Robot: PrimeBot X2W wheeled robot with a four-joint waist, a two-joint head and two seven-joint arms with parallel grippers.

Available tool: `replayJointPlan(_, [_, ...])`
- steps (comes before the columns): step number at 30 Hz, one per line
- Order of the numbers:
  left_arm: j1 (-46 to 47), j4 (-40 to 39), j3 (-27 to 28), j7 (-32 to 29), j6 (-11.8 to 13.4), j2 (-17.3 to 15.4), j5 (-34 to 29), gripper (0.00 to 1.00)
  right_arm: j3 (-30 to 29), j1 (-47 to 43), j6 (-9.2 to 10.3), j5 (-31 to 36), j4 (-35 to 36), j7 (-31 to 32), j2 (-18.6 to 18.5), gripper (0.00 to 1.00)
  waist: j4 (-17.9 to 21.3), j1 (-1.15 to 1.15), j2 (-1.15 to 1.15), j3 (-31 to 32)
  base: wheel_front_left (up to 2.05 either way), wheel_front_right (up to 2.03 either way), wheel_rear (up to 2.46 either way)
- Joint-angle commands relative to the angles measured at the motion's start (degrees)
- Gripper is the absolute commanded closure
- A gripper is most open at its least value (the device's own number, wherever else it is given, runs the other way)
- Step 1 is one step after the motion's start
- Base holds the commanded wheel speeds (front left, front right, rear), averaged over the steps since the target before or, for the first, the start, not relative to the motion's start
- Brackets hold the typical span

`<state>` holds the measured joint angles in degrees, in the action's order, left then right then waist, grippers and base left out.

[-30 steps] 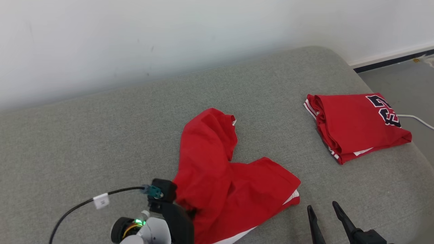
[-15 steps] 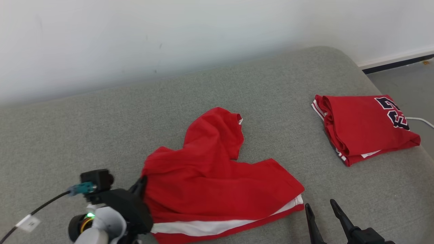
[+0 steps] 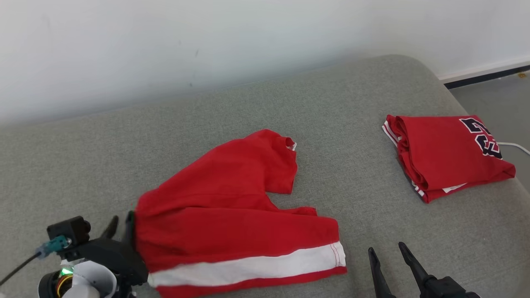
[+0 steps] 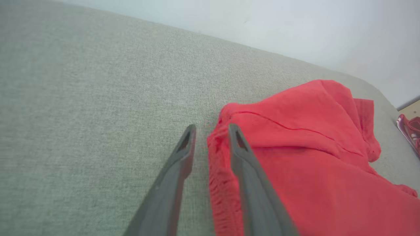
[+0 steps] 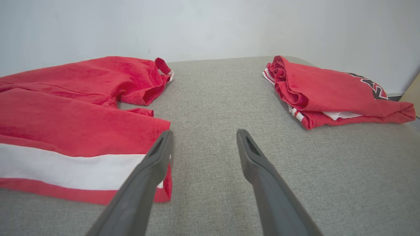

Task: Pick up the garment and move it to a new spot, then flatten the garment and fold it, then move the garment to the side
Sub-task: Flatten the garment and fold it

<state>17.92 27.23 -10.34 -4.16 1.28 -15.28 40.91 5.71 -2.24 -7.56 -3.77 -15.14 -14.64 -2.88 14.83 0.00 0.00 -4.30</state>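
Garment (image 3: 232, 215), red with a white stripe, lies spread on the grey couch (image 3: 352, 186) at lower centre, its waistband edge between the narrowly parted, unclamped fingers of the left claw (image 3: 122, 219). Right claw (image 3: 385, 247) gapes empty at lower right, near the hem.

Head view: left gripper (image 3: 123, 216) wrist and right gripper (image 3: 385, 247) base cut by bottom edge. Waistband corner of shorts (image 3: 232, 231) hidden behind left gripper. Folded jersey (image 3: 443, 153) print wraps under fold (unreadable). White cable (image 3: 515, 145) runs off right edge. Left wrist view: blurred; folded jersey mere sliver at right edge. Right wrist view: shorts cut by left edge.
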Motion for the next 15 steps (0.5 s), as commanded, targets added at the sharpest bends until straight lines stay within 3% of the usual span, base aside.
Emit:
replayJointPlan(1, [0.30,-0.07,-0.25,1.41,0.19,-0.21,-1.50,0.00,0.08,0.16,0.18,-0.23,-0.08,-0.17,0.00,0.00,-0.19,0.00,0.00,0.26,0.00,0.00,0.00])
replayJointPlan(7, [-4.84,-2.06,-1.73,8.09,0.00,1.28,-3.56,0.00,-0.44,-0.60,0.18,0.41,-0.10,0.18,0.01,0.00,-1.10,0.00,0.00,1.61,0.00,0.00,0.00])
replayJointPlan(12, [-12.47,-7.03,-0.56,15.81,2.64,2.23,-5.25,0.00,-1.42,-1.43,0.18,1.12,0.62,0.49,-0.02,0.00,-2.19,0.00,0.00,2.54,0.00,0.00,0.00])
replayJointPlan(15, [-17.49,-11.43,1.16,18.64,2.85,2.82,-6.20,0.00,-1.99,-1.66,0.18,1.34,1.32,0.41,0.00,0.00,-3.10,0.00,0.00,2.83,0.00,0.00,0.00])
